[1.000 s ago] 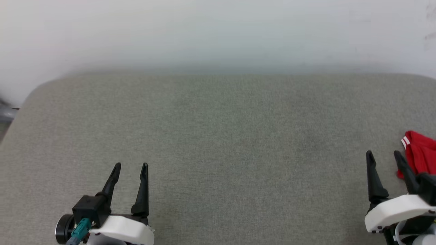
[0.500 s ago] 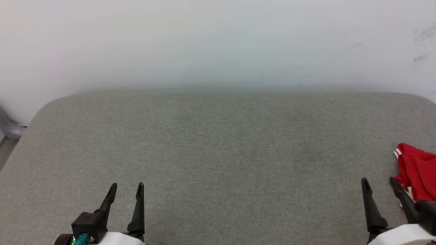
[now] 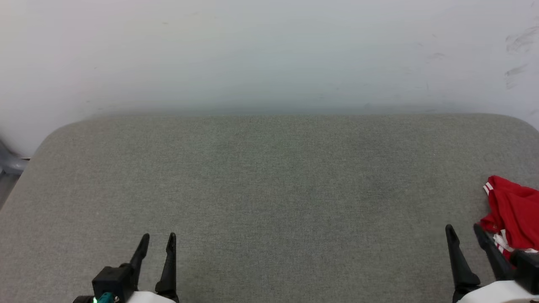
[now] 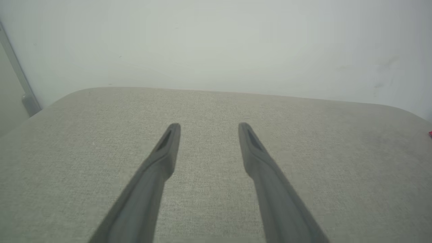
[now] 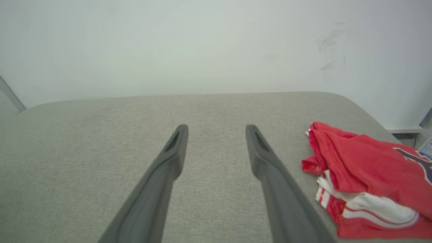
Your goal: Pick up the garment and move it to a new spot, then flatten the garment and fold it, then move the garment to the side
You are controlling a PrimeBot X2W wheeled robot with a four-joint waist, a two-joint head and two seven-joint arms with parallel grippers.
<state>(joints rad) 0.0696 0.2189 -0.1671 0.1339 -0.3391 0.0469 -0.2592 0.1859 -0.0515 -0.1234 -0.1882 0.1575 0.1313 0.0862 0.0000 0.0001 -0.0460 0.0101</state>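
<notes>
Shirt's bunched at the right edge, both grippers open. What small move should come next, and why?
Probably shift the right gripper to its right, onto the garment. It lies crumpled on the grey pad just beside that gripper's outer finger. The jaws stand open and empty, and the left gripper sits far across the pad.

Red garment [image 5: 364,168] (white trim, red stripes), grey fabric surface [image 3: 269,189], white wall [image 3: 269,54]

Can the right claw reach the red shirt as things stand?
Probably yes: the right claw is open and empty, and the garment lies bunched just to its right on the grey cushion, nothing between them.
</notes>
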